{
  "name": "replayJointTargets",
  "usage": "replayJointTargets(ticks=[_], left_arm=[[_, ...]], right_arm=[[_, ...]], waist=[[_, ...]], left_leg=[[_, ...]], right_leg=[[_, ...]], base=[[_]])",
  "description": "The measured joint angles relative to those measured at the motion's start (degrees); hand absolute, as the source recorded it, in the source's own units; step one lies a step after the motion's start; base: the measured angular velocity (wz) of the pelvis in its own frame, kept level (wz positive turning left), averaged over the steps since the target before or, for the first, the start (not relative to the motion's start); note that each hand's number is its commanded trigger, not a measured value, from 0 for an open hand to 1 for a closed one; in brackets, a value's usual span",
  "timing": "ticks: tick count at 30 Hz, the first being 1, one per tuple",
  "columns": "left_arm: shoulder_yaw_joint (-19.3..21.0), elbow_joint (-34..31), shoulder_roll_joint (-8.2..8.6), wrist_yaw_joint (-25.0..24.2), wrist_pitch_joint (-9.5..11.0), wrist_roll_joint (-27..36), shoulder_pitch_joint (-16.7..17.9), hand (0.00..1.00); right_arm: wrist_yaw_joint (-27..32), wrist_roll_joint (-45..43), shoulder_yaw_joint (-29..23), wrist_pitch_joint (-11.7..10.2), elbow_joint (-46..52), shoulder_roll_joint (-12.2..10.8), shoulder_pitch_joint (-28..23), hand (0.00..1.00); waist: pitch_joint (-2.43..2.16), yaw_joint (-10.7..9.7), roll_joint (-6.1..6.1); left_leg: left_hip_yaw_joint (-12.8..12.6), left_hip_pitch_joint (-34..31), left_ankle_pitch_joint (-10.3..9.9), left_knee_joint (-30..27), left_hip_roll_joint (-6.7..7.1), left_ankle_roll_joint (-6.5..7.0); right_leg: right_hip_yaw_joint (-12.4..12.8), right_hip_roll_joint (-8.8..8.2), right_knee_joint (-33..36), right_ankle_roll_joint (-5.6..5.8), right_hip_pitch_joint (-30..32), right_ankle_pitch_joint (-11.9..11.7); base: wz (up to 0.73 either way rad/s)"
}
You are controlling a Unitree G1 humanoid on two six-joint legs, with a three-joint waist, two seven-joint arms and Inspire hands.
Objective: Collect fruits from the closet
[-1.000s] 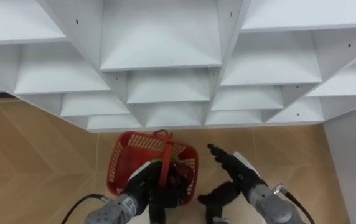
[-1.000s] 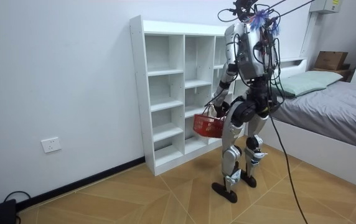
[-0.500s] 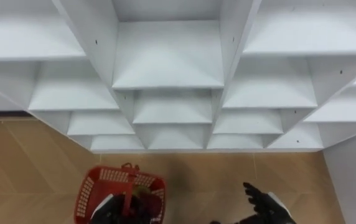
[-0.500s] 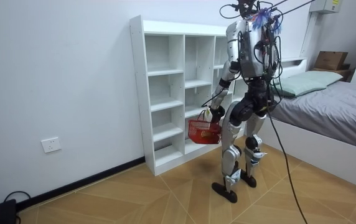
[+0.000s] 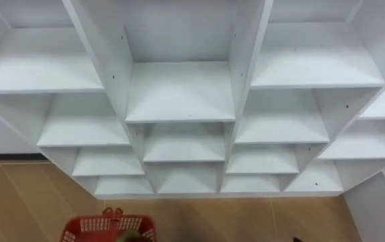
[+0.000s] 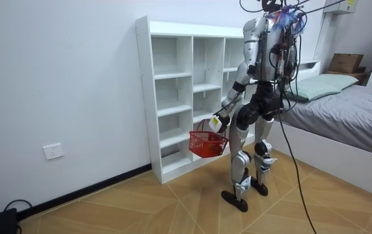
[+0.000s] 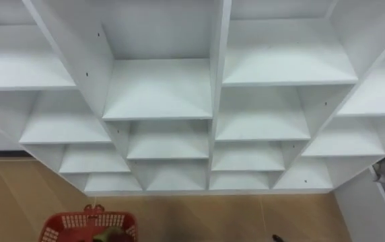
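Note:
I stand upright facing the white closet [image 5: 179, 91], a shelf unit of open compartments, and every compartment I see holds nothing. In the room view my left hand [image 6: 220, 119] hangs at hip height, shut on the handle of a red mesh basket [image 6: 205, 143]. The basket's far rim [image 5: 106, 224] shows at the bottom left of the left eye view, above the wooden floor. A bit of green fruit [image 7: 110, 235] lies inside it. A dark tip of my right hand [image 5: 295, 239] touches the bottom edge.
A white side panel [image 5: 379, 212] stands at my lower right beside the closet. In the room view a grey bed [image 6: 352, 123] lies behind me, with a cardboard box [image 6: 345, 62] beyond it. A wall socket [image 6: 54, 151] sits low on the wall at the room view's left.
I have straightened up and my view has lifted from the floor to the shelves. The basket swung lower and out to my left. My right hand sank to the picture's bottom edge.

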State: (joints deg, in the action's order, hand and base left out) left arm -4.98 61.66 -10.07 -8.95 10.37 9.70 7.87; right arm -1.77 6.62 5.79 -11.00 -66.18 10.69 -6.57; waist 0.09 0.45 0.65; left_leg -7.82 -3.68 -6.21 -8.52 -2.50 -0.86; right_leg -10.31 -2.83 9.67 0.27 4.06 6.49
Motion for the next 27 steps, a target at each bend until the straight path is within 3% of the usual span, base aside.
replayJointTargets(ticks=[5, 11, 17, 27], left_arm=[[3.16, 2.82, 0.69, -0.75, -0.25, 0.07, 0.43, 1.0], [7.09, 4.78, 0.84, -1.6, -1.92, 1.94, 0.67, 1.0], [8.15, 4.93, 0.86, -1.39, -3.04, 2.16, 0.66, 1.0], [8.29, 5.34, 1.61, -0.76, -3.38, 3.23, 0.64, 1.0]], right_arm=[[0.34, 0.9, -1.77, 1.13, -1.98, -0.51, -0.29, 0.0], [-0.28, 2.31, -4.35, 2.43, -3.76, -1.73, -0.35, 0.0], [-0.26, 5.09, -5.04, 3.59, -4.92, -2.07, -0.39, 0.0], [-0.23, 5.05, -5.51, 3.59, -5.22, -2.21, -0.37, 0.0]], waist=[[0.02, 0.03, 0.25], [-0.04, 0.02, 0.3], [-0.07, -0.07, 0.32], [0.03, -0.14, 0.21]], left_leg=[[0.03, 1.86, -0.38, 0.37, 0.0, -0.11], [-0.05, 4.45, -1.36, 0.84, -0.07, -0.35], [-0.12, 5.38, -2.07, 0.82, -0.06, -0.36], [-0.14, 5.47, -2.27, 0.8, 0.09, -0.31]], right_leg=[[-0.1, 0.06, -0.2, -0.02, -1.82, 0.27], [-0.02, 0.22, -1.04, 0.15, -3.95, 1.09], [-0.03, 0.23, -1.22, 0.31, -5.13, 1.44], [-0.03, 0.14, -1.27, 0.5, -5.24, 1.78]], base=[[0.0], [0.0], [0.0], [0.0]])
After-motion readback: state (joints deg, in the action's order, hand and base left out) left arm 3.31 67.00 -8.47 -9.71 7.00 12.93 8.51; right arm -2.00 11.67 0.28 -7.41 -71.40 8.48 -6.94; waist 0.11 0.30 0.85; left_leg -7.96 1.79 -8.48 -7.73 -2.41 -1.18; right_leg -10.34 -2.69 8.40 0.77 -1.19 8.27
